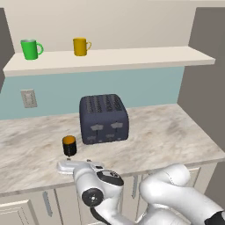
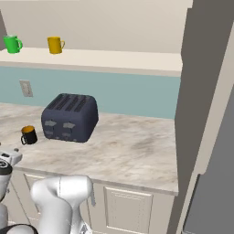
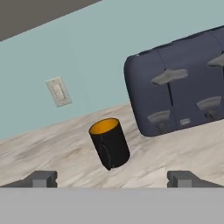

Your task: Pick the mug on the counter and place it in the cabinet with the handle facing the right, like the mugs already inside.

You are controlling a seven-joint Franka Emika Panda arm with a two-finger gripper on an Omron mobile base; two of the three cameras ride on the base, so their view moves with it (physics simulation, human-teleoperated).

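Gripper: jaws stand wide apart and hold nothing; the 2 fingertips rise at the bottom of the hand view, one to each side, with the mug centred between and beyond them, not yet touched.

Left base view: the mug stands upright on the counter, about midway from front to back and just left of the dark toaster, apart from it. The white hand sits low in front of the mug. On the cabinet above, the green mug and the yellow mug stand well apart, each handle to the right, with bare shelf to the right of the yellow one.

Right base view: the mug shows its handle on the side toward the robot and slightly left. The toaster is near on its right.

Hand view: the handle appears as a thin vertical loop on the near face of the body. A wall switch sits on the blue backsplash behind.

Judgement: the step in hand is the approach to grasp. To do it well, advance straight so the body passes between the jaws, keep the handle clear of both pads, and keep the far finger off the toaster. Because the handle must finish facing right, its bearing at closing should be noted so the wrist can turn accordingly at the shelf.
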